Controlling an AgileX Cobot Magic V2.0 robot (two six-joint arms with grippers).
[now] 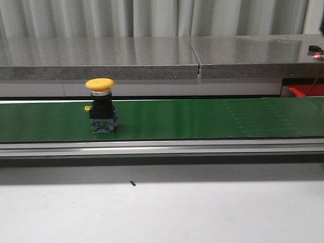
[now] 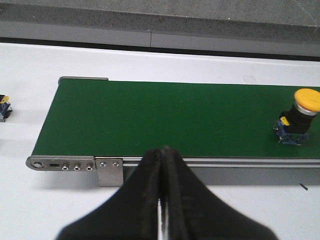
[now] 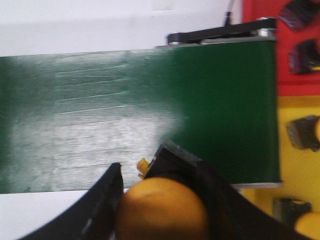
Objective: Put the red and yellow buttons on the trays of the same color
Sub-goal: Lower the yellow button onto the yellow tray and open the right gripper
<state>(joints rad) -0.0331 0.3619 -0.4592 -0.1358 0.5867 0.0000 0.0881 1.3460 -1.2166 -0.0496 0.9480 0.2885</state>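
Note:
A yellow button (image 1: 99, 104) with a black body stands upright on the green belt (image 1: 202, 119), left of centre; it also shows in the left wrist view (image 2: 300, 115). My left gripper (image 2: 162, 150) is shut and empty, in front of the belt's left end and far from that button. My right gripper (image 3: 160, 175) is shut on a second yellow button (image 3: 162, 210), held over the belt's near edge by its right end. The yellow tray (image 3: 300, 170) and the red tray (image 3: 260, 70) lie just past that end. Neither gripper shows in the front view.
The red tray holds dark button bodies (image 3: 307, 50). The yellow tray holds other buttons (image 3: 302, 132). Another button (image 2: 4, 107) sits on the white table left of the belt. A grey stone ledge (image 1: 152, 55) runs behind the belt.

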